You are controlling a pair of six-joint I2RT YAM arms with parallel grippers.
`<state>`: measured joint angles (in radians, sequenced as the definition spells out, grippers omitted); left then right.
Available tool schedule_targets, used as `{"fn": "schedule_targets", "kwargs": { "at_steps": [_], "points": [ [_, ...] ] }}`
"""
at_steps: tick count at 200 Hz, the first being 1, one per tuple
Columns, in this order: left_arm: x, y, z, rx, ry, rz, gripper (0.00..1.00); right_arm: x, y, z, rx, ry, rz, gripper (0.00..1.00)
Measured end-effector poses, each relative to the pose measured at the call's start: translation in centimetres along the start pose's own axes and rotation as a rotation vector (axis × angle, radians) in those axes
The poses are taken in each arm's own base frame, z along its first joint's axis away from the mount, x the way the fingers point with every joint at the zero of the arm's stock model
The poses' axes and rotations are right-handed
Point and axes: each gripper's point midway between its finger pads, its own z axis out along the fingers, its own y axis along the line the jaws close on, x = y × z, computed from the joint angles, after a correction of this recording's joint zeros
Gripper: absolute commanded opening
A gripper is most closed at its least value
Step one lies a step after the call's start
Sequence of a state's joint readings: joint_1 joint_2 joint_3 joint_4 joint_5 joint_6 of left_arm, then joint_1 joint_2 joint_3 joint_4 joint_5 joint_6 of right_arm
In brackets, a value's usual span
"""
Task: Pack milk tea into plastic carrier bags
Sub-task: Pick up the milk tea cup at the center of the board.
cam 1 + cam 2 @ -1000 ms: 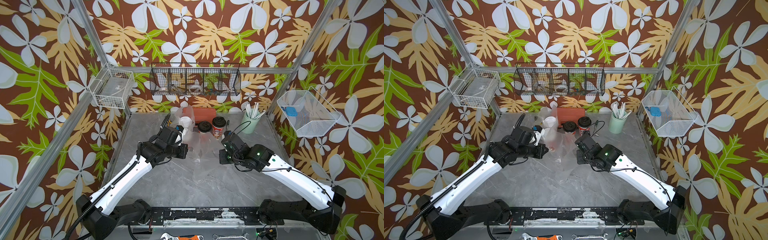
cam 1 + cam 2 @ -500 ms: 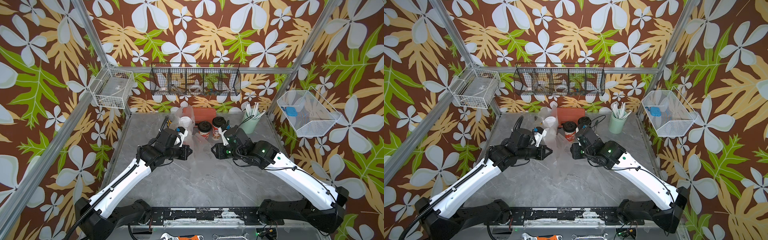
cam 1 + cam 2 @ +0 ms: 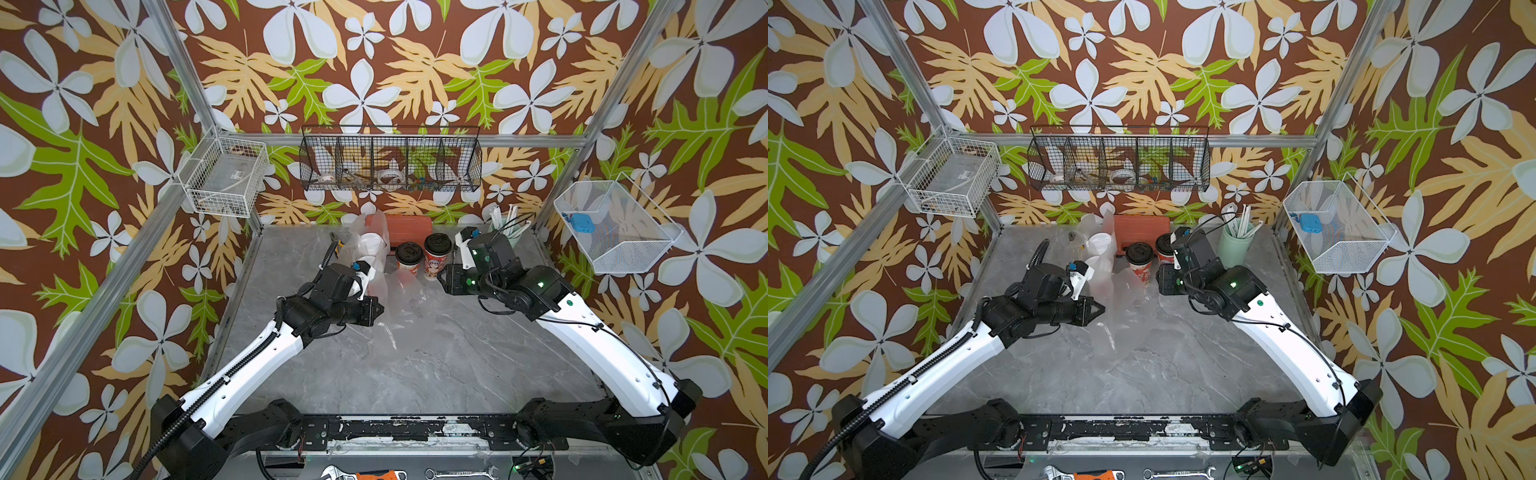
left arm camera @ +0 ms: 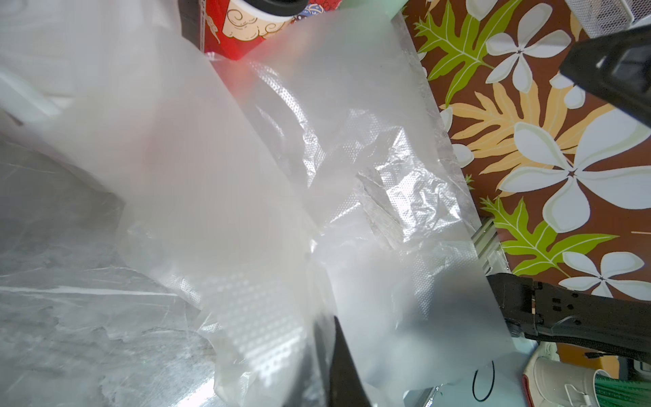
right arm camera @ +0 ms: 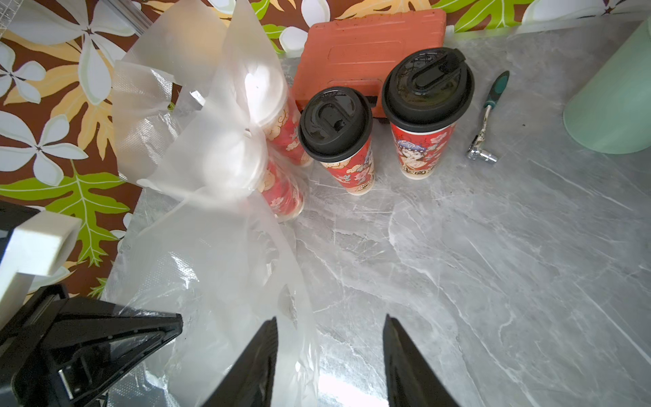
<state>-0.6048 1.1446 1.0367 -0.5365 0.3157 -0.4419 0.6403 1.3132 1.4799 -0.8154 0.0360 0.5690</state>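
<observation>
A: What did we find on the grey marble table (image 5: 493,264)?

B: We found red paper cups of milk tea standing upright near the back wall. Two white-lidded cups (image 5: 283,190) stood one behind the other inside a clear plastic bag (image 5: 183,70), and its film rose above their lids. Just beside them, two black-lidded cups (image 5: 336,141) stood bare on the table, in front of an orange case (image 5: 370,45).

A: Where was the second bag (image 5: 218,275)?

B: We saw it hanging from the left gripper above the table in front of the cups, spread between the two arms.

A: How did we find the grippers?

B: The left gripper (image 3: 1100,309) was closed, with its tips pinching the film of that second bag. The right gripper (image 5: 331,352) was open and gripped nothing. Its jaws stood apart above the table and pointed toward the black-lidded cups. The film hung clear of both jaws.

A: What else did we notice?

B: A mint-green cup (image 3: 1235,249) of white straws stood toward the back right corner. A small ratchet wrench (image 5: 489,116) lay on the table between it and the black-lidded cups
</observation>
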Motion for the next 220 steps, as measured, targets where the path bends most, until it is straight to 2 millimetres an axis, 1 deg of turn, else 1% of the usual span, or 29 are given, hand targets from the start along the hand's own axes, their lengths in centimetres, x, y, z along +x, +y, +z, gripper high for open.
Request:
{"fn": "schedule_targets", "kwargs": {
  "at_steps": [8,16,28,61,90,136,158,180,206,220],
  "points": [
    [0.0,0.0,-0.1,-0.001,-0.001,0.0,0.0,-0.2,-0.1,0.2,0.005,0.001,-0.005,0.48],
    [0.0,0.0,-0.2,-0.001,-0.002,0.006,0.04,-0.2,-0.2,0.4,0.009,0.002,-0.011,0.48],
    [-0.1,0.0,-0.4,-0.004,-0.008,0.007,0.06,-0.2,-0.4,0.6,0.015,0.006,-0.017,0.48],
    [0.0,0.1,-0.7,-0.014,-0.016,0.008,0.05,-0.3,-0.4,0.7,0.016,0.007,-0.027,0.48],
    [0.2,0.3,-0.9,-0.019,-0.014,0.005,0.0,-0.3,-0.3,0.6,0.014,0.007,-0.027,0.47],
    [0.3,0.2,-1.4,-0.017,-0.026,0.008,0.0,-0.4,-0.7,0.7,0.028,0.001,-0.037,0.45],
    [0.5,0.3,-1.5,-0.02,-0.028,0.012,0.0,-0.7,-1.7,1.3,0.057,0.005,-0.033,0.45],
    [0.9,0.4,-1.6,-0.017,-0.026,0.028,0.0,-1.7,-3.6,2.3,0.1,0.003,-0.019,0.45],
    [1.1,0.2,-1.6,0.003,-0.028,0.051,0.0,-3.6,-6.3,4.5,0.171,0.001,-0.014,0.46],
    [1.4,0.1,-1.5,0.015,-0.027,0.065,0.0,-4.7,-6.8,5.9,0.199,0.001,-0.035,0.48]
  ]
}}
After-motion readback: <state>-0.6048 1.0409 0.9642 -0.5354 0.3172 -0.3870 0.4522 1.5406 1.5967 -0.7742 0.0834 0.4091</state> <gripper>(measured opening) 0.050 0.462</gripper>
